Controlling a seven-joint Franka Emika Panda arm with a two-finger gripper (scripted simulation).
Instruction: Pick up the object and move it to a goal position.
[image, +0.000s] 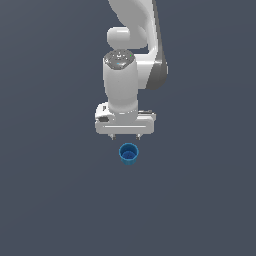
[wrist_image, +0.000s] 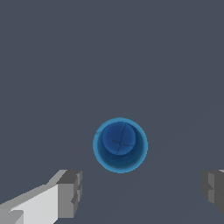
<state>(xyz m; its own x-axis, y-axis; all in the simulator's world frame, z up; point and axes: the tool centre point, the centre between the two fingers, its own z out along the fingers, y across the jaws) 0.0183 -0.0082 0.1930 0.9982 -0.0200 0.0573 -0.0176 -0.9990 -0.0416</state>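
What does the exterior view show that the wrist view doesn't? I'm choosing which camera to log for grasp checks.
Only the exterior view shows the white arm and the whole pincer body, which stands apart from the blue cup, nearer the top of the picture. Only the wrist view looks straight down into the cup's darker hollow and shows the grey fingertips spread wide, both clear of the cup. Both show the cup upright, untouched, on a plain dark grey floor, with the pincer open.
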